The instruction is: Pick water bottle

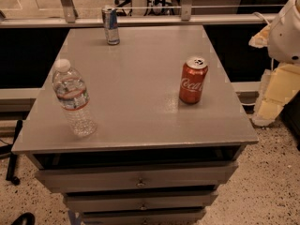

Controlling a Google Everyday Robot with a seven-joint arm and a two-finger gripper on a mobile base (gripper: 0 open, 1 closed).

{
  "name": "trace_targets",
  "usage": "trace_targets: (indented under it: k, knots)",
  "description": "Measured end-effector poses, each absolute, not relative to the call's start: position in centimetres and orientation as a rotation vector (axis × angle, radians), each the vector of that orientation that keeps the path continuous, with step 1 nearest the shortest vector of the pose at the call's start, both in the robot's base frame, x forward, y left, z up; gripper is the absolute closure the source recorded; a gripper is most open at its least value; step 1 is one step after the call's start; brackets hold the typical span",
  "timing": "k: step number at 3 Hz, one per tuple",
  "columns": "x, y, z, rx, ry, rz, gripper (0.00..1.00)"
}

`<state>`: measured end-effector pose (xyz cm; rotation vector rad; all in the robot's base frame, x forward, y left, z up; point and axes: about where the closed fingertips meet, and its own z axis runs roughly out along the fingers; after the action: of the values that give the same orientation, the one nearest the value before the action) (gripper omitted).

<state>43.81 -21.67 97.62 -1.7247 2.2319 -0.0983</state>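
Note:
The water bottle (72, 99) is a clear ribbed plastic bottle with a white cap and a white-and-red label band. It stands upright near the front left corner of the grey cabinet top (140, 78). My gripper (271, 102) hangs at the right edge of the view, beside and past the cabinet's right side, below a white arm housing (287, 29). It is far from the bottle, with the whole cabinet top between them, and holds nothing that I can see.
A red Coca-Cola can (192, 80) stands right of centre. A slim blue-and-silver can (110, 25) stands at the far edge. Drawers (138, 179) are below the top. A rail (140, 20) runs behind; speckled floor (272, 182) lies to the right.

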Motion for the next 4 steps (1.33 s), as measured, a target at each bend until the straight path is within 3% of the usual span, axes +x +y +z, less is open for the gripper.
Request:
trace_targets:
  k: [1, 4]
  knots:
    - [43.8, -21.6, 97.6, -1.725, 2.229, -0.097, 0.00]
    - [47.4, -5.0, 96.6, -1.747, 1.863, 0.240, 0.00]
